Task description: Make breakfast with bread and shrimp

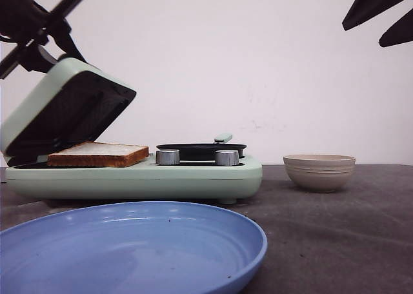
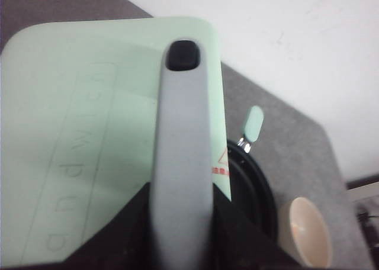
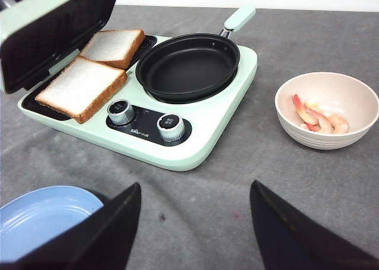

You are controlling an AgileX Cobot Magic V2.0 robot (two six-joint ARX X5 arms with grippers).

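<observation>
Bread (image 3: 83,86) sits as two square slices with browned crusts, side by side and touching on the dark grill plate of the mint-green breakfast maker (image 3: 195,137); the second slice (image 3: 113,46) lies just beyond the first, toward the back wall. From the front you see only one slice edge-on (image 1: 98,155), under the tilted lid (image 1: 64,107), which stands partly raised over the plate. Shrimp (image 3: 317,117), a few small orange-red curls, lie in the beige ribbed bowl (image 3: 355,92), which stands on the grey table (image 3: 237,187) at about 3 o'clock from the appliance, well apart from it. Between bread and bowl, the black frying pan (image 3: 188,66) rests on the appliance's right half, its mint handle (image 3: 239,16) pointing away from you, with two silver knobs (image 3: 170,125) just in front of it. A blue plate (image 1: 129,255) lies at 6 o'clock from the appliance, nearest you. Your left gripper (image 1: 39,26) is up at the raised edge of the lid; in the left wrist view the grey lid handle (image 2: 180,163) runs down between dark finger shapes, but you cannot tell whether the claw actually clamps it. Your right gripper (image 3: 195,222) hangs above the table with its two dark fingers (image 3: 103,234) spread wide and holding nothing.
</observation>
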